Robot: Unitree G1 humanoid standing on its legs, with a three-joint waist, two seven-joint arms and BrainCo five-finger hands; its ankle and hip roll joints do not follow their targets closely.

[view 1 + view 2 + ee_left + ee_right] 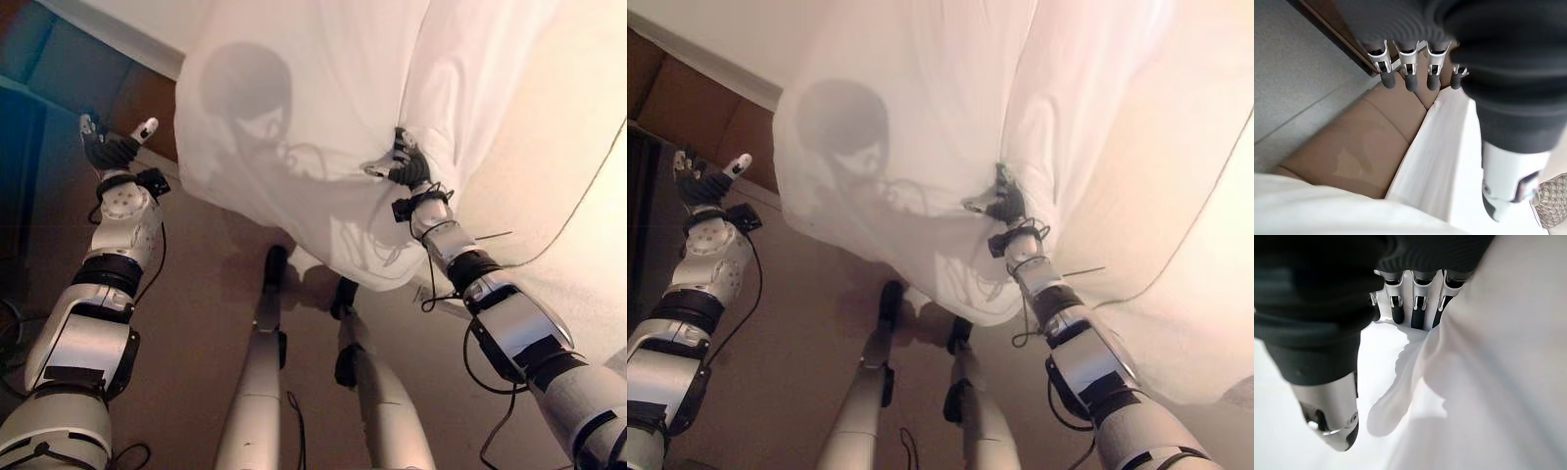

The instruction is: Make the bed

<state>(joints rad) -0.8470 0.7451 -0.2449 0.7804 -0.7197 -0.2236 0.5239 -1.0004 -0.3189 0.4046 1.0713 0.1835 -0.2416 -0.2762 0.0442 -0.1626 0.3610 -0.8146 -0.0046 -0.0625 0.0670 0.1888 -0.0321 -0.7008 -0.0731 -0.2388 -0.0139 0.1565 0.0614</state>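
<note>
A white sheet (323, 78) hangs off the side of the bed, and its loose lower edge falls toward the floor. My right hand (409, 168) is pressed into the cloth near its middle. Folds run out from the hand, and its fingers (1411, 308) are open against the sheet (1498, 357). My left hand (110, 149) is raised at the far left, apart from the sheet's left edge. It holds nothing, its fingers (1408, 78) are relaxed and its thumb sticks out.
The cream mattress (549, 186) lies bare at the right, edged with a thin dark seam. A brown padded bed base (147, 103) runs behind the sheet's left edge. Beige floor (196, 323) spreads below, with a dark blue surface (29, 59) at the far left.
</note>
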